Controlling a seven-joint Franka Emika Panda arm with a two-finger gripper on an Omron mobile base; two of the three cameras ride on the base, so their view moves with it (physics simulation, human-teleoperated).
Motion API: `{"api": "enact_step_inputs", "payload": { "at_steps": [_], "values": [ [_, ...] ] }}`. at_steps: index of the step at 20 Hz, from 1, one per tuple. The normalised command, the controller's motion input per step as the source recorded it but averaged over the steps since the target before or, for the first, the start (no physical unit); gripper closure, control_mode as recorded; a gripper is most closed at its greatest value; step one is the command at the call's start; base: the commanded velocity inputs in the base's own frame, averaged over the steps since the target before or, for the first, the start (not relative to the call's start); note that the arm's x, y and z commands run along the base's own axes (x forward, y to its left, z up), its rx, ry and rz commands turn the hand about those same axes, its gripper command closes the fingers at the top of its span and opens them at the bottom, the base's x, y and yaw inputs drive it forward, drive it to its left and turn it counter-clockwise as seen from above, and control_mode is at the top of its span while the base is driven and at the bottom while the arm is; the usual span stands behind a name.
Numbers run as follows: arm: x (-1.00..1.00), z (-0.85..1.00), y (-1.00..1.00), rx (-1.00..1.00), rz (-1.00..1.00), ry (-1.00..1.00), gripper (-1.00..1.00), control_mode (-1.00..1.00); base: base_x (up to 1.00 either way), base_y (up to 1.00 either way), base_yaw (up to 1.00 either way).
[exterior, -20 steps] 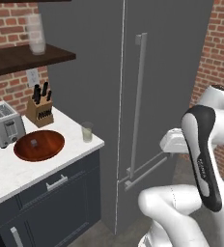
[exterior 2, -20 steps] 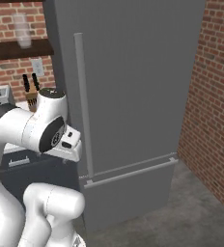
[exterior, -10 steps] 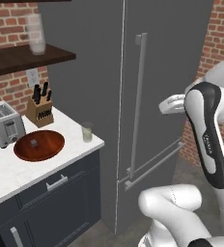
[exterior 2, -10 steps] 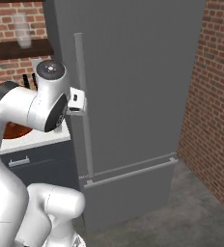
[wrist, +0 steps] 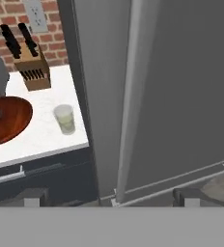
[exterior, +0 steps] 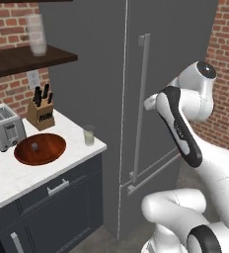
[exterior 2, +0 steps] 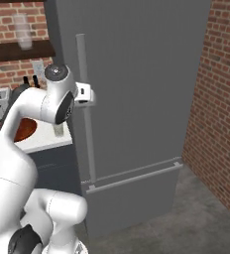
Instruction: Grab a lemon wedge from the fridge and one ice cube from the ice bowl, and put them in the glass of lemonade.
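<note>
The fridge (exterior: pixel 175 59) stands shut, a tall dark grey cabinet with a long vertical bar handle (exterior: pixel 142 99); the lemon wedge is hidden. My gripper (wrist: pixel 113 198) is open, raised right in front of that handle (wrist: pixel 131 96), which runs up between the fingertips (wrist: pixel 34 198) in the hand view. From the right base view the hand (exterior 2: pixel 87 94) sits against the handle (exterior 2: pixel 82 69). On the white counter left of the fridge, the glass of lemonade (exterior: pixel 89 135) (wrist: pixel 65 118) stands near the corner. Beside it lies the reddish-brown ice bowl (exterior: pixel 47 150) (wrist: pixel 10 123) with an ice cube (exterior: pixel 35 146) in it.
A toaster (exterior: pixel 5 127) and a knife block (exterior: pixel 41 111) stand at the back of the counter (exterior: pixel 8 178). A shelf (exterior: pixel 27 58) above carries frosted glasses (exterior: pixel 37 34). A brick wall (exterior 2: pixel 218 99) closes the right side. Dark drawers (exterior: pixel 57 197) sit below the counter.
The arm has lifted and swung the hand up and forward to the fridge handle. The jaws have stayed open. The fridge and the counter things have not moved.
</note>
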Motion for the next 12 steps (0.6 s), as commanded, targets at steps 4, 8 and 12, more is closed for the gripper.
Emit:
{"api": "enact_step_inputs", "payload": {
  "at_steps": [4,8,12],
  "values": [
    [0.77,-0.51,0.25,-0.01,-0.19,-0.07,-1.0,-1.0,0.0,0.0,0.0],
    [0.47,-0.17,0.11,0.01,-0.09,-0.09,-1.0,-1.0,0.0,0.0,0.0],
    [0.42,-0.03,-0.11,0.1,-0.01,-0.02,-1.0,-1.0,0.0,0.0,0.0]
  ]
}}
